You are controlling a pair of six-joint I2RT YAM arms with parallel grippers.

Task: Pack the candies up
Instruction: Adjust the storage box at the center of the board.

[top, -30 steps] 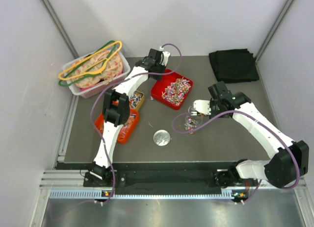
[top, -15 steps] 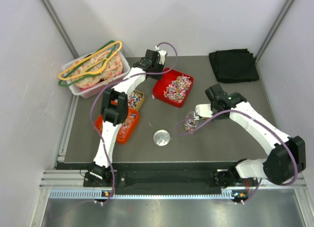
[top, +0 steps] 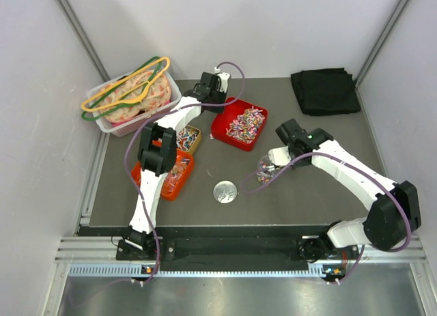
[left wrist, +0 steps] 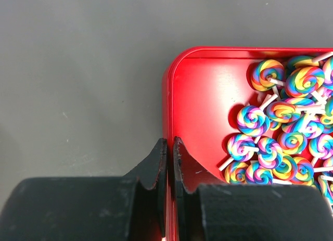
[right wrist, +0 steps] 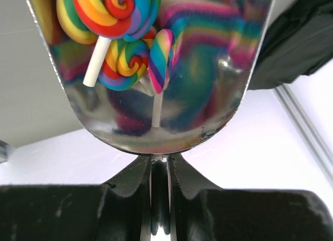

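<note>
While pressed almost together, left fingers [left wrist: 151, 170] pinch the wall of a red tray [left wrist: 200, 85], one inside and one outside. The candies [left wrist: 281, 142], rainbow swirls on white sticks, are heaped in the tray to their right. Likewise, right fingers [right wrist: 130, 181] clamp the handle of a metal scoop [right wrist: 208, 95]; more candies sit in its bowl just ahead. Grey worktop [left wrist: 78, 69].
</note>
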